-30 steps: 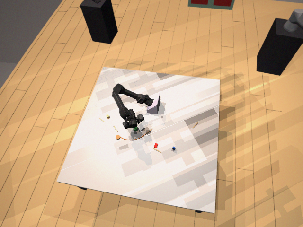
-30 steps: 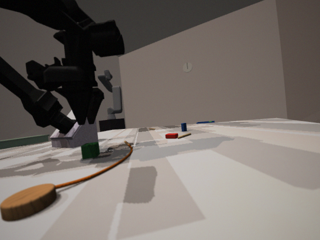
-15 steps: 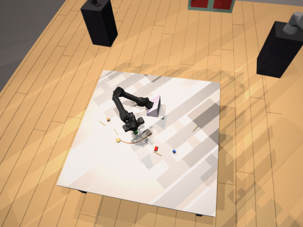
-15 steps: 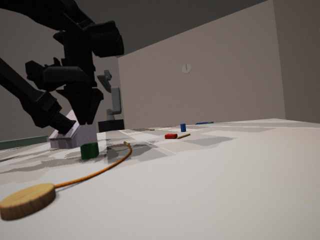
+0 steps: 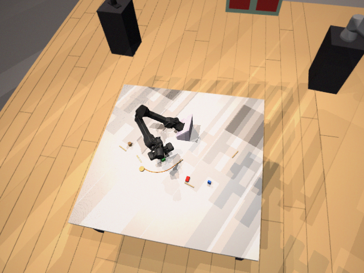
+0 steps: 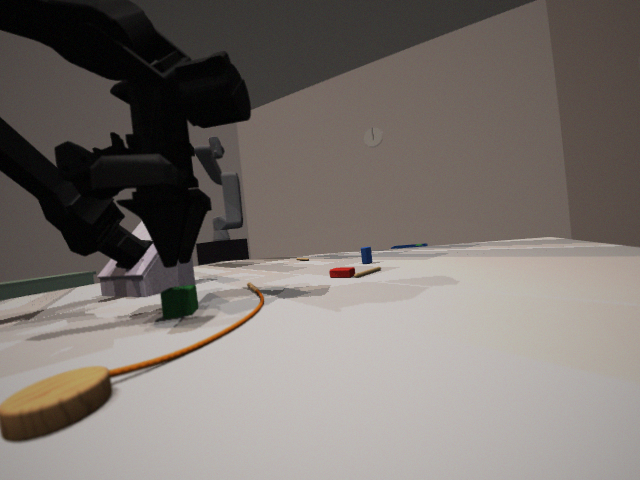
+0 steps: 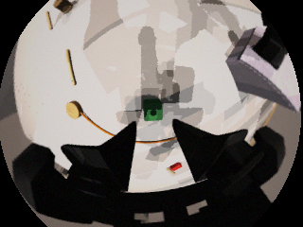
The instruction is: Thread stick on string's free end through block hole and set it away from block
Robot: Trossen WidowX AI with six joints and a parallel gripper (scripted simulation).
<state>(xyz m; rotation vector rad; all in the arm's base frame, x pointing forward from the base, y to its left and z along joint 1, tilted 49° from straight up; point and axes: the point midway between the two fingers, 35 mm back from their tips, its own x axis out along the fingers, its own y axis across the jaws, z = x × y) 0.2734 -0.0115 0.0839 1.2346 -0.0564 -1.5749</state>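
Observation:
A green block (image 5: 163, 160) (image 6: 179, 302) (image 7: 152, 113) stands on the table, with a dark round spot like a hole in the wrist view. My gripper (image 6: 176, 264) (image 7: 154, 123) points down just above it, partly open and empty. A round wooden button (image 5: 141, 168) (image 6: 56, 400) (image 7: 73, 110) lies left of the block in the top view. From it an orange string (image 5: 158, 172) (image 6: 206, 341) (image 7: 151, 141) curves past the block. The thin stick (image 5: 180, 161) (image 6: 250, 285) at its free end lies on the table; my right finger hides it in the wrist view.
A red block (image 5: 187, 178) (image 6: 342, 272) (image 7: 175, 166) lies beside a loose stick (image 5: 189, 185) (image 6: 367, 271). A blue piece (image 5: 209, 182) (image 6: 366, 255) stands farther off. More loose sticks and a brown piece (image 5: 129, 143) (image 7: 62, 6) lie around. The arm rises from a lilac wedge (image 5: 185, 135) (image 6: 124, 285) (image 7: 256, 76).

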